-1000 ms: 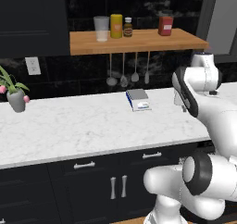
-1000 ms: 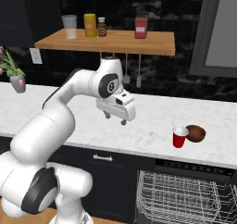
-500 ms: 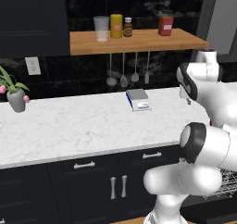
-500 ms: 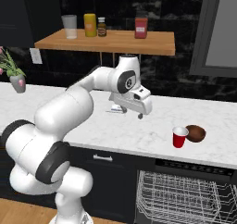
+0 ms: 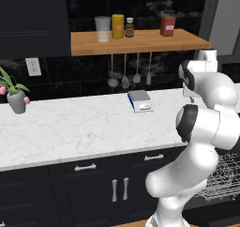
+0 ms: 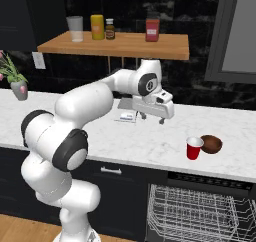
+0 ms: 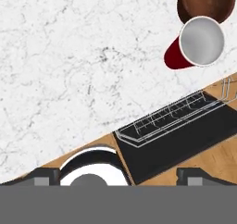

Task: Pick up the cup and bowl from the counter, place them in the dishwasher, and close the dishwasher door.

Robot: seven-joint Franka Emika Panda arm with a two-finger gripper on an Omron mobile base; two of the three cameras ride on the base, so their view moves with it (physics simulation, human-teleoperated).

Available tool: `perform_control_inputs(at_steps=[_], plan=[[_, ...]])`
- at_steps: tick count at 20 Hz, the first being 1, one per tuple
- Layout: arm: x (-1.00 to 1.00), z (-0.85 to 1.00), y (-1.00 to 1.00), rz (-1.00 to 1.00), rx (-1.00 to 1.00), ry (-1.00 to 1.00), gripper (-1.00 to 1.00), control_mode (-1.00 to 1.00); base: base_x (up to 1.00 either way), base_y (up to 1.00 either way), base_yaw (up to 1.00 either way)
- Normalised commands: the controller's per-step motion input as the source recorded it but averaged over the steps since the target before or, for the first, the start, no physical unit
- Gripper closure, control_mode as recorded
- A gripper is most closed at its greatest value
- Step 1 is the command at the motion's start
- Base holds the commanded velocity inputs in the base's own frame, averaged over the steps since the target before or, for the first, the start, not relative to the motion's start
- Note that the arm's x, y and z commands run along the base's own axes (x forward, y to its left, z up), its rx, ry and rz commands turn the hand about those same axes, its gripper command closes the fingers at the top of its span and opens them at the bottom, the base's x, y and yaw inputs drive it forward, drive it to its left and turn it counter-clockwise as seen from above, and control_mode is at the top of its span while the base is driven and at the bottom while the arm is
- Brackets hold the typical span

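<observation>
A red cup (image 6: 193,148) stands upright on the white marble counter (image 6: 125,141), with the small dark reddish-brown bowl (image 6: 212,144) touching its right side. In the hand view the cup (image 7: 201,41) shows its pale inside at the upper right, and the bowl (image 7: 206,3) sits just beyond it. My gripper (image 6: 151,119) hovers above the counter to the left of the cup, open, with nothing between its fingers (image 7: 192,174). Below the counter edge the dishwasher (image 6: 200,211) is open, its wire rack (image 7: 171,116) drawn out over the dark door (image 7: 185,142).
A wooden shelf (image 6: 120,43) on the back wall holds a glass, a yellow jar, a bottle and a red container, with utensils hanging beneath. A small blue-and-white flat object (image 5: 140,101) lies at the counter's back. A grey flower vase (image 5: 16,102) stands far left.
The arm has swung to the right along the counter, bringing the open gripper closer to the cup and bowl. Cup and bowl have not moved.
</observation>
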Motion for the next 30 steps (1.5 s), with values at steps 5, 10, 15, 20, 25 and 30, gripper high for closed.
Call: perform_control_inputs(at_steps=[5, 10, 15, 20, 25, 30], plan=[[0.13, -0.35, -0.07, 0.0, -0.06, -0.01, -1.0, -1.0, 0.0, 0.0, 0.0], [0.48, -0.54, -0.08, 0.14, -0.07, 0.07, -1.0, -1.0, 0.0, 0.0, 0.0], [0.3, -0.23, -0.19, 0.21, 0.0, 0.0, -1.0, -1.0, 0.0, 0.0, 0.0], [0.04, 0.0, -0.36, 0.19, 0.0, 0.02, -1.0, -1.0, 0.0, 0.0, 0.0], [0.03, -0.03, -0.82, 0.11, 0.09, 0.05, -1.0, -1.0, 0.0, 0.0, 0.0], [0.01, -0.04, -0.78, 0.03, 0.14, 0.0, -1.0, -1.0, 0.0, 0.0, 0.0]])
